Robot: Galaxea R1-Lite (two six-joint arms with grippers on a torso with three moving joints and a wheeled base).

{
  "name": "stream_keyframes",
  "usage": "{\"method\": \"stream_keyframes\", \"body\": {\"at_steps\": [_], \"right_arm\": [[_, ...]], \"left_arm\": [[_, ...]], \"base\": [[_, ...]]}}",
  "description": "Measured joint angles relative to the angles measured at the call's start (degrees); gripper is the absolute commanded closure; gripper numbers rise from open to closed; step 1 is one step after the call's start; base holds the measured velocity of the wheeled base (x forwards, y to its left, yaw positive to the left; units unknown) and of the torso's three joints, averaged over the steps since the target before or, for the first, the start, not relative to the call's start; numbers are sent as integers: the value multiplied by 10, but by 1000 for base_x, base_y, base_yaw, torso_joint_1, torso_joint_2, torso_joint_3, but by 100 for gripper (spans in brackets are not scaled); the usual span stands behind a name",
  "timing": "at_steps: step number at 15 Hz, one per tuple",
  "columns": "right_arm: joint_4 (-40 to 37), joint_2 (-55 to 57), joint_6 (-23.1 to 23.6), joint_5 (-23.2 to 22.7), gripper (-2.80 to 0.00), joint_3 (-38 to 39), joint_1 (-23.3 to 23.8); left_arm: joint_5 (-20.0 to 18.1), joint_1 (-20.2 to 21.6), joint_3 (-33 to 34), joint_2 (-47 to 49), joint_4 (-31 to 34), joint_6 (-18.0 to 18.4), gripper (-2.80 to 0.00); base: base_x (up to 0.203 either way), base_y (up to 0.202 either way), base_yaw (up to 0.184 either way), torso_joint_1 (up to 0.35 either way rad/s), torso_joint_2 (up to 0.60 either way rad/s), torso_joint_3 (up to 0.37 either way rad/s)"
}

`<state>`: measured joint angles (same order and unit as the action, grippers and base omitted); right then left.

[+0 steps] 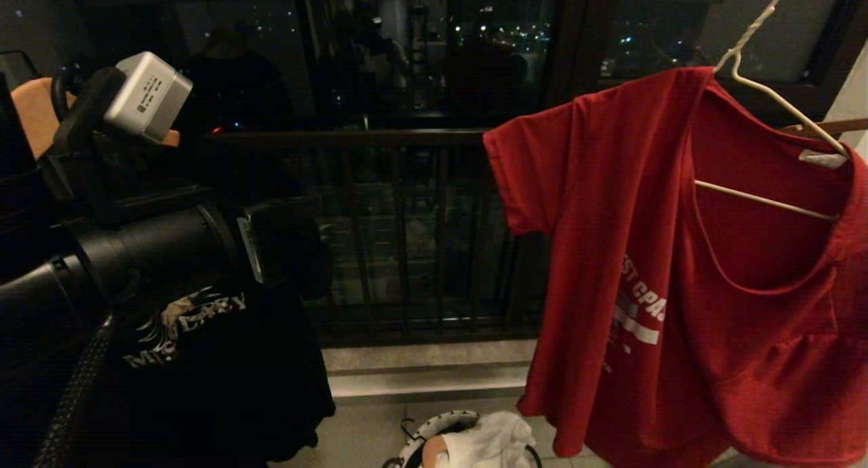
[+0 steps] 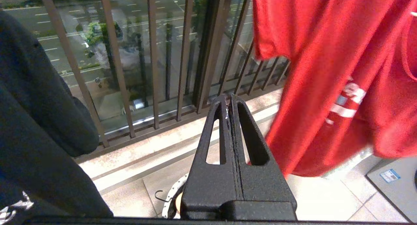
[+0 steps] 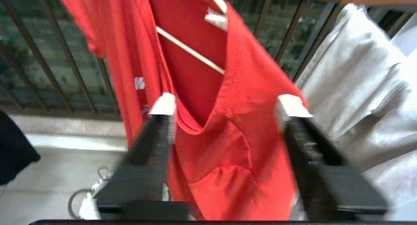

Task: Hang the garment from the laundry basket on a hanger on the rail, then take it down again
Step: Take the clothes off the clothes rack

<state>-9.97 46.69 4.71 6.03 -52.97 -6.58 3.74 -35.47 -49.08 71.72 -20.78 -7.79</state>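
The garment (image 1: 610, 217), a red T-shirt with white chest lettering, hangs askew on the thin white wire hanger (image 1: 786, 108) at the right; one shoulder droops off the wire. In the right wrist view my right gripper (image 3: 228, 105) stands open, its white-tipped fingers either side of the garment's (image 3: 234, 137) collar and shoulder below the hanger bar (image 3: 189, 49). It is outside the head view. My left gripper (image 2: 229, 99) is shut on nothing, out over the floor left of the garment (image 2: 325, 55). The laundry basket (image 1: 424, 434) sits on the floor below.
A black printed T-shirt (image 1: 203, 359) hangs at the left behind my left arm (image 1: 135, 251). White cloth (image 1: 488, 444) lies in the basket. A wooden hanger (image 1: 827, 125) and pale garments (image 3: 358, 71) hang right of the red shirt. The balcony railing (image 1: 407, 237) runs behind.
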Motion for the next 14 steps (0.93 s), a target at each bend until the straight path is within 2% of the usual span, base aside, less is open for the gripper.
{"method": "stream_keyframes", "body": {"at_steps": [4,6,9,11,14], "right_arm": [[-2,-33,0,8,0,21,1],[-10,-63,-1,36,0,33,2],[-71,-138,-2,77,0,48,10],[-107,-190,-2,87,0,75,49],[-114,-260,-3,62,0,148,92]], "left_arm": [[1,0,1,1,-1,0,0],[1,1,1,-2,-2,0,0],[1,1,1,-9,-2,0,0],[1,1,2,-12,-3,0,0],[1,1,6,-14,-7,13,0]], "base": [[0,0,0,0,0,0],[0,0,0,0,0,0],[0,0,0,0,0,0],[0,0,0,0,0,0],[0,0,0,0,0,0]]}}
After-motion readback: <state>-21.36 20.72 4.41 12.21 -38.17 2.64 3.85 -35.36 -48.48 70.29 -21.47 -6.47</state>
